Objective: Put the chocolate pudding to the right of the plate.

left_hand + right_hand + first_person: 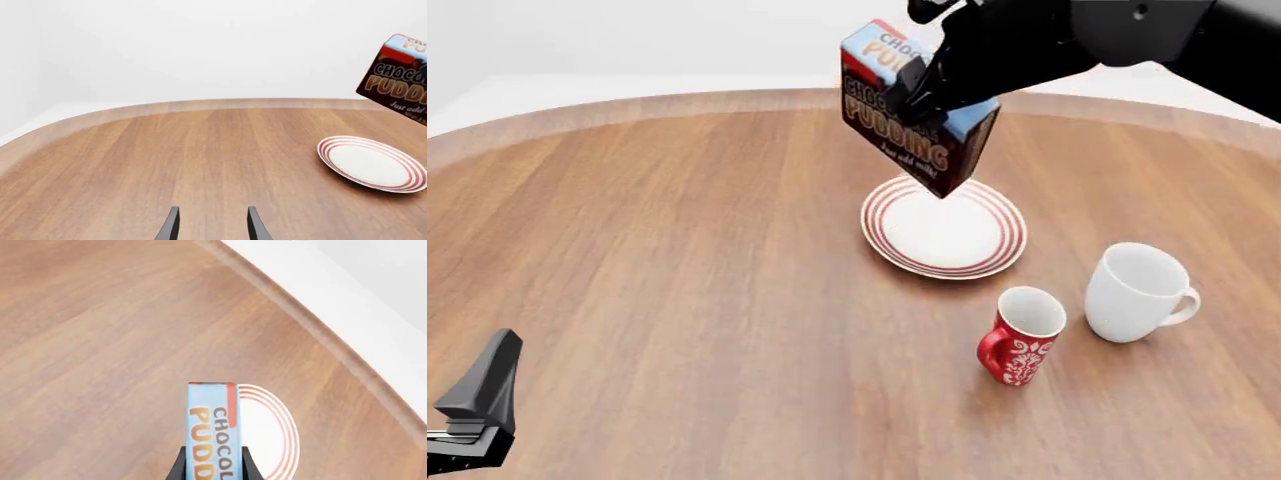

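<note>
Above the plate, tilted and clear of the counter, the chocolate pudding is hanging in the right end effector, whose fingers are pressing narrowly on the carton's two broad faces. To the right of the plate the white mug and the red mug are crowding the free spot, so I judge a low or hasty carry could be knocking one over, and the tilt could be tipping the carton when released. Far to the left of the plate, the left end effector is idling with its fingers moderately apart, gripping nothing.
</note>
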